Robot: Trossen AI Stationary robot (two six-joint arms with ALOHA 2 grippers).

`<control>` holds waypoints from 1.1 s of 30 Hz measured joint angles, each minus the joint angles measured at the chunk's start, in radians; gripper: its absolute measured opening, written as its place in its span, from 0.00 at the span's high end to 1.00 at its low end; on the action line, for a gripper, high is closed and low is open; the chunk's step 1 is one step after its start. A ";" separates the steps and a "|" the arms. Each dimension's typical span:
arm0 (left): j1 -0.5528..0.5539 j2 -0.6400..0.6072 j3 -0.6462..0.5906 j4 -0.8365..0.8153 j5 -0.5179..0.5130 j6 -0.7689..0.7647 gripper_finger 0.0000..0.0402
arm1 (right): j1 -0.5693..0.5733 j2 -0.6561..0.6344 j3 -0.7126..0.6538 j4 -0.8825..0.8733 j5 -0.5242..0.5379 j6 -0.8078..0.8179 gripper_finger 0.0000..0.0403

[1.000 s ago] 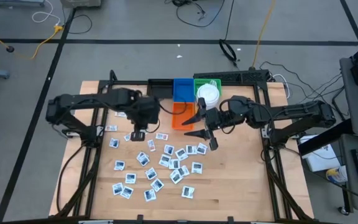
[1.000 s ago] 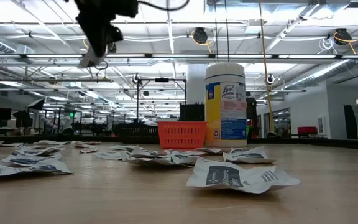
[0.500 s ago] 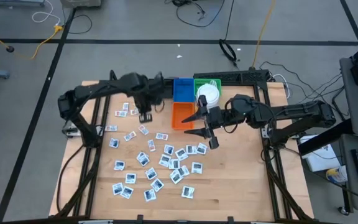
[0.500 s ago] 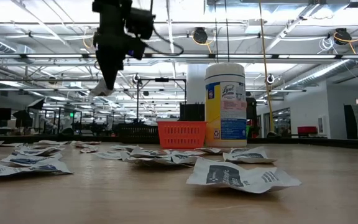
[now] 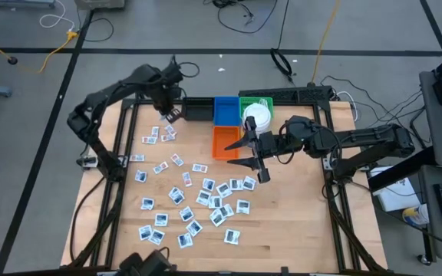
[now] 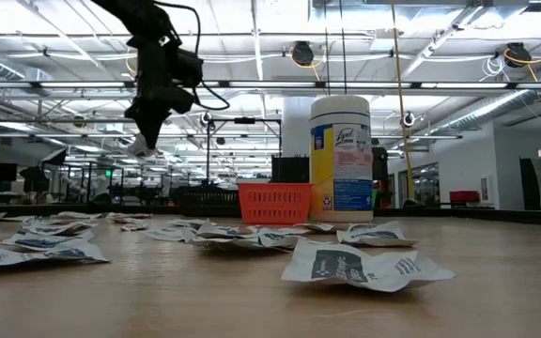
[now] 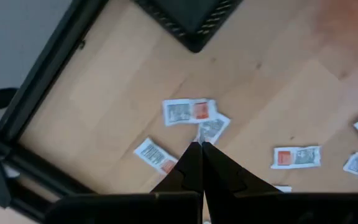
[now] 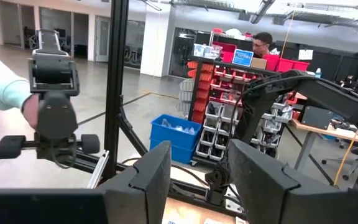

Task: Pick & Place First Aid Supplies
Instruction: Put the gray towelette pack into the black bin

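The left gripper (image 5: 170, 115) hangs high near the table's back-left part, fingers together on a packet (image 6: 140, 147) — the carrying step. Next it needs a bin (image 5: 225, 110). The right gripper (image 5: 253, 157) waits, fingers apart, beside the orange basket (image 5: 222, 142).

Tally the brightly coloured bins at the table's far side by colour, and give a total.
Blue bin: 1
Green bin: 1
Orange bin: 1
Total: 3
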 joint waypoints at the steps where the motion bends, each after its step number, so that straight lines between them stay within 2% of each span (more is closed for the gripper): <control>1: 0.006 0.000 0.000 0.002 0.000 -0.005 1.00 | 0.000 0.000 0.000 0.000 0.000 0.000 0.61; 6: 0.018 0.023 0.000 0.049 0.000 -0.017 1.00 | 0.000 0.000 0.000 0.000 0.000 0.000 0.61; 10: 0.020 0.088 0.027 0.057 0.000 -0.018 1.00 | 0.000 0.000 0.000 -0.001 0.000 0.000 0.61; 14: 0.020 0.185 0.120 0.059 0.000 -0.022 1.00 | 0.000 0.000 0.000 -0.003 0.000 0.000 0.61; 25: 0.000 0.421 0.485 0.022 0.020 -0.027 1.00 | 0.000 0.000 0.000 -0.003 -0.001 0.000 0.61; 28: -0.013 0.458 0.532 0.010 0.020 -0.024 1.00 | 0.000 0.000 0.000 -0.003 -0.001 0.000 0.61; 33: -0.030 0.496 0.534 0.019 -0.005 -0.032 1.00 | 0.000 0.000 0.000 -0.003 -0.001 0.000 0.61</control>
